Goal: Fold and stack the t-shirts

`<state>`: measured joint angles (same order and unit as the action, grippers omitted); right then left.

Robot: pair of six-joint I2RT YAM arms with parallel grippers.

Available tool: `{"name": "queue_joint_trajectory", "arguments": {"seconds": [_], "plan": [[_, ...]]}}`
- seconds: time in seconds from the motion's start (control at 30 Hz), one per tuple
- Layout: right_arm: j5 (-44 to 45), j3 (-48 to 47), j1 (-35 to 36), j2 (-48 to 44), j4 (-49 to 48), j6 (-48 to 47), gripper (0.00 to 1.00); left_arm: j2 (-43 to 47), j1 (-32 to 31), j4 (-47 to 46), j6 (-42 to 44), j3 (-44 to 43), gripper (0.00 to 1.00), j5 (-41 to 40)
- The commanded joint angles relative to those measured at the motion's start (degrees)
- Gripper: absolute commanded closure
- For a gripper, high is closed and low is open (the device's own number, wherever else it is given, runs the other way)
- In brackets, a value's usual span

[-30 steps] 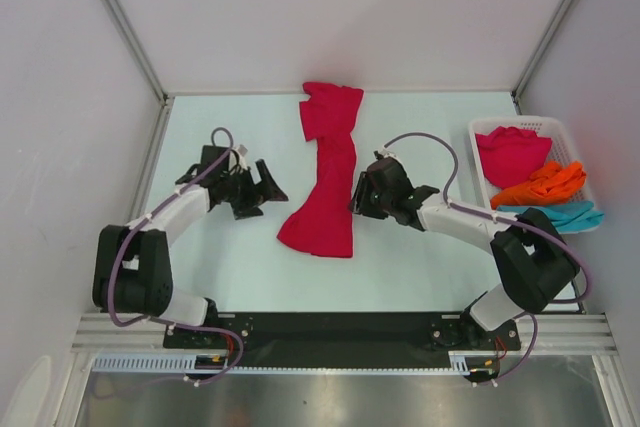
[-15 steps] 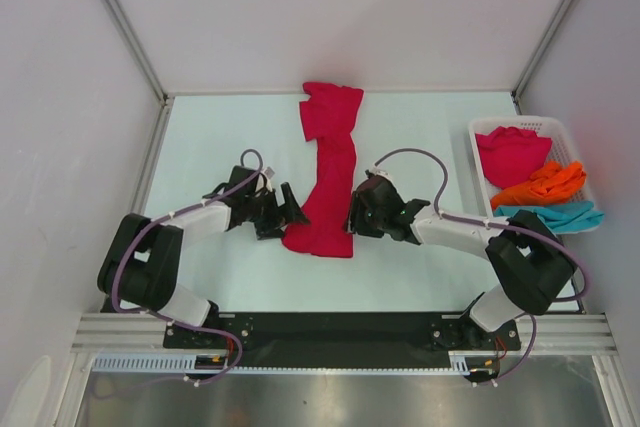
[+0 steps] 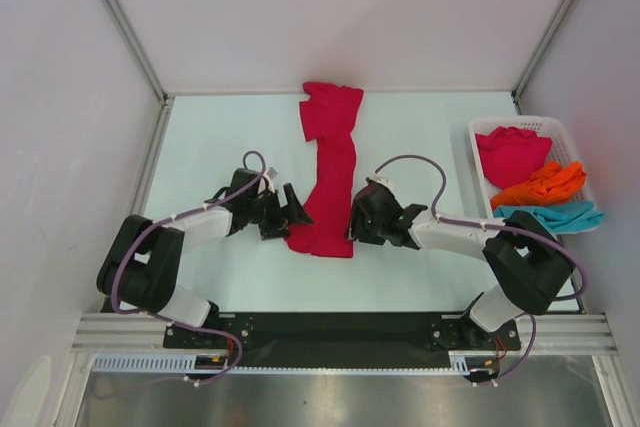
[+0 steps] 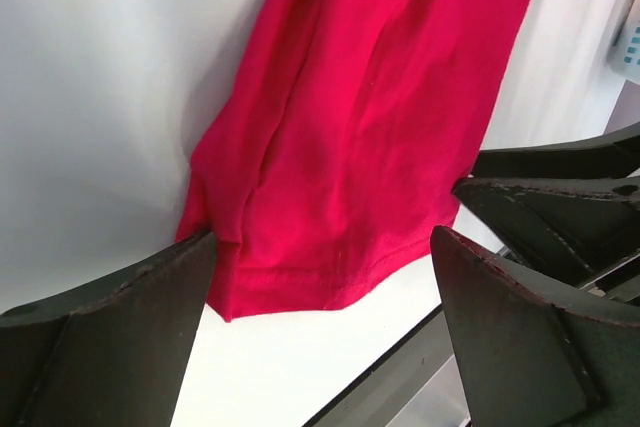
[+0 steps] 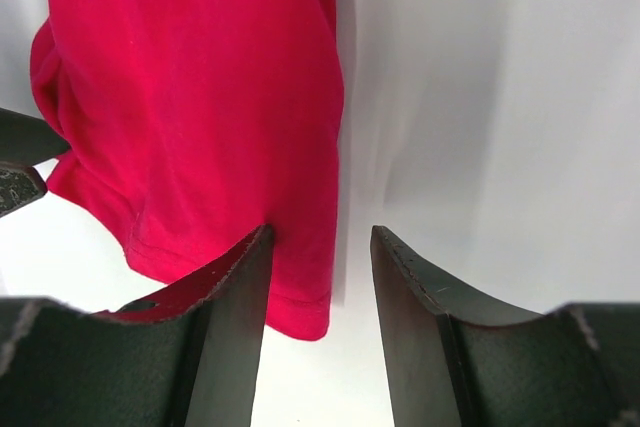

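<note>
Notably, the red t-shirt [image 3: 328, 179] lies on the desk [image 3: 220, 137] as a long narrow strip whose sleeves cannot be made out. Both wrist views show its near hem. The left fingers [image 3: 291, 209] stand wide apart at the hem's left corner, with nothing clamped; in the left wrist view the hem shows between them. The right fingers [image 3: 356, 224] are parted more narrowly at the hem's right edge. That edge lies just past one of them, bare desk shows in the gap, and no grip is visible.

Well beyond the right fingers, a white slatted basket [image 3: 478, 129] holds a crimson shirt [image 3: 510, 152], an orange shirt [image 3: 540, 184] and a teal shirt [image 3: 562, 214]. The teal one spills over the near rim and is partly hidden by the right arm.

A second earlier the left fingers were well clear of the strip; they are now at its hem, which has drawn narrower. The right fingers have shifted slightly nearer.
</note>
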<state>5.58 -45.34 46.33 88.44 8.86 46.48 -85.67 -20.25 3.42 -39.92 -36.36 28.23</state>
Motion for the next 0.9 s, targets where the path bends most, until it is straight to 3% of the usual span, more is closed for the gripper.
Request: {"name": "queue_joint_trajectory", "arguments": {"seconds": [0.0, 0.27, 0.37, 0.47, 0.57, 0.6, 0.63, 0.87], "plan": [[0.57, 0.08, 1.13, 1.55, -1.56, 1.59, 0.51, -3.45, -4.17, -0.25, -0.59, 4.27, 0.03, -2.12], [-0.14, 0.52, 2.01, 2.52, -2.80, 2.83, 0.51, -7.23, -10.16, -3.33, -3.49, 6.21, 0.04, -3.09], [-0.13, 1.13, 2.01, 2.09, -3.15, 3.27, 0.51, -7.85, -10.77, -5.53, -3.32, 7.26, 0.09, -2.83], [0.04, 2.01, 2.01, 1.56, -3.24, 3.62, 0.51, -7.59, -10.77, -6.23, -2.88, 8.58, 0.24, -2.21], [0.04, 2.80, 2.10, 0.77, -3.32, 3.88, 0.51, -6.53, -10.77, -6.93, -2.97, 10.16, 0.46, -2.30], [0.04, 2.98, 2.10, 0.59, -3.41, 4.14, 0.51, -6.18, -10.77, -7.11, -3.14, 11.04, 0.64, -2.30], [0.04, 3.33, 2.19, 0.42, -3.50, 4.23, 0.51, -5.74, -10.77, -7.20, -3.32, 11.31, 0.72, -2.39], [0.04, 4.03, 2.37, -0.73, -3.50, 5.11, 0.51, -4.95, -10.86, -7.81, -3.58, 12.28, 0.81, -1.69]]}}
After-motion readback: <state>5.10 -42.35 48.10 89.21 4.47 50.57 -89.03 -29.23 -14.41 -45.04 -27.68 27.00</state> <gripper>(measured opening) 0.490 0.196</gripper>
